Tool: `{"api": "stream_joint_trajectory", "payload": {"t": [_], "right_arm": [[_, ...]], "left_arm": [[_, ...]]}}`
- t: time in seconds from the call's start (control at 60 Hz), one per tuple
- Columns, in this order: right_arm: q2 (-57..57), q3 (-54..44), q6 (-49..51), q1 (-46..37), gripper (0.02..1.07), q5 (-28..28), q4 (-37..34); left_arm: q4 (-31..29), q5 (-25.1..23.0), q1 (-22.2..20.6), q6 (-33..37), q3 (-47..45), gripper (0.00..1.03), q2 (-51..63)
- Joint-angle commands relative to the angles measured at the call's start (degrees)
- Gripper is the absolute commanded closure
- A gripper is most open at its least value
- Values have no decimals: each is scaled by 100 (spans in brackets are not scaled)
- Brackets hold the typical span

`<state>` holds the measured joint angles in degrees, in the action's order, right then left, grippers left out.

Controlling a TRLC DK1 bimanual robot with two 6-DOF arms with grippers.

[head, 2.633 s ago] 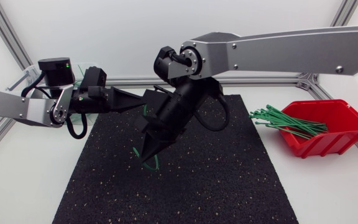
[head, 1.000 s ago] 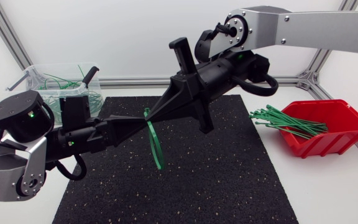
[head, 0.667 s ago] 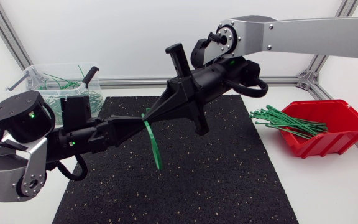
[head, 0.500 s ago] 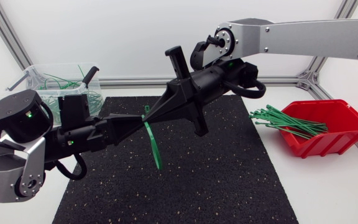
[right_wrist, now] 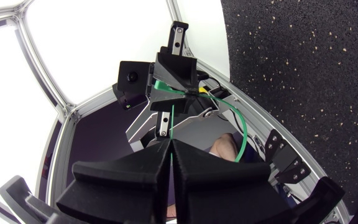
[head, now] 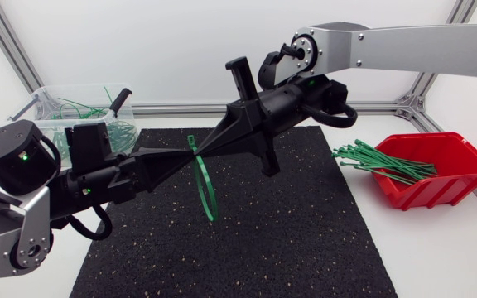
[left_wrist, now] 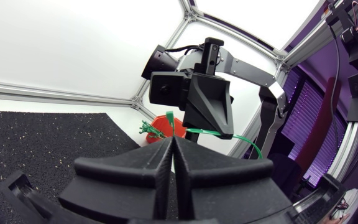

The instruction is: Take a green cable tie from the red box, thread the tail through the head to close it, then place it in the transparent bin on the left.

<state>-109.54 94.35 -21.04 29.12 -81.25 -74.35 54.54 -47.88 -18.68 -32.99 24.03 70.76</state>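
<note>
Over the mid-frame mat, left gripper and right gripper both pinch the tie, loop hanging down; upper-left bin nearer left.

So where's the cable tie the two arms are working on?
In the head view the green cable tie hangs as a loop over the middle of the black mat, held where the left gripper and right gripper tips meet.
</note>
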Motion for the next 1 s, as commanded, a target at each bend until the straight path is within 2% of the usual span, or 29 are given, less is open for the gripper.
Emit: {"api": "stream_joint_trajectory", "payload": {"t": [0.0,0.3,0.433,0.517,0.667,0.717,0.75,0.867,0.983], "right_arm": [[-156,172,-137,-21,101,-66,25],[-340,260,-137,-144,101,-66,96],[-437,269,-129,-285,101,4,359],[-296,172,-129,-267,101,338,755],[143,-347,-261,-188,101,971,1985],[363,-716,-718,-170,101,1173,3014],[609,-1120,-1183,-153,101,1296,4077],[1066,-1876,-2642,-118,101,1437,6160],[1110,-2061,-3135,-153,101,1402,6266]], "left_arm": [[153,77,-83,-84,-162,100,25],[241,253,-145,12,-92,100,465],[241,261,-136,39,-48,100,500],[241,261,-127,74,-39,100,500],[241,209,-13,83,-48,100,491],[241,138,40,83,-48,100,500],[241,121,66,91,-48,100,500],[241,68,119,100,-56,100,500],[241,-64,259,118,-39,100,579]]}}
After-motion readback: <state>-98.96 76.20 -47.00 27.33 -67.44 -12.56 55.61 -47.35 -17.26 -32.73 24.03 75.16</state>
